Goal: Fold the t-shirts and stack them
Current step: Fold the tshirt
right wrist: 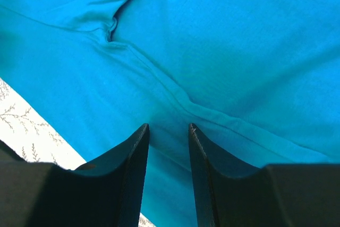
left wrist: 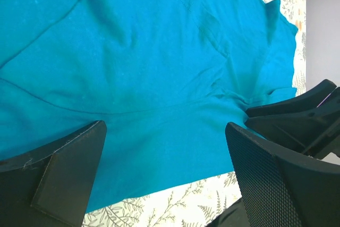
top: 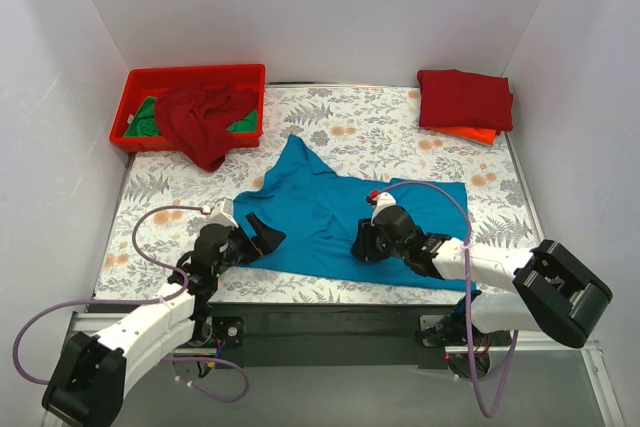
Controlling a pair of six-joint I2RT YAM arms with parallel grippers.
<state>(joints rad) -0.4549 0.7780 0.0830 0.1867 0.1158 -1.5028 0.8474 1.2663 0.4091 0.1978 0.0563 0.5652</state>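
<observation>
A bright teal t-shirt lies spread across the near middle of the table, wrinkled, with one corner pointing to the back. My left gripper sits low at the shirt's left near edge. Its jaws are wide open over the cloth and hold nothing. My right gripper rests on the shirt's near right part. Its fingers are a narrow gap apart above a seam fold, and teal cloth shows between them. A folded dark red t-shirt lies on an orange one at the back right.
A red plastic tray stands at the back left. A crumpled dark red shirt spills over its front rim, and a green one lies under it. The floral tablecloth covers the table. White walls close in three sides.
</observation>
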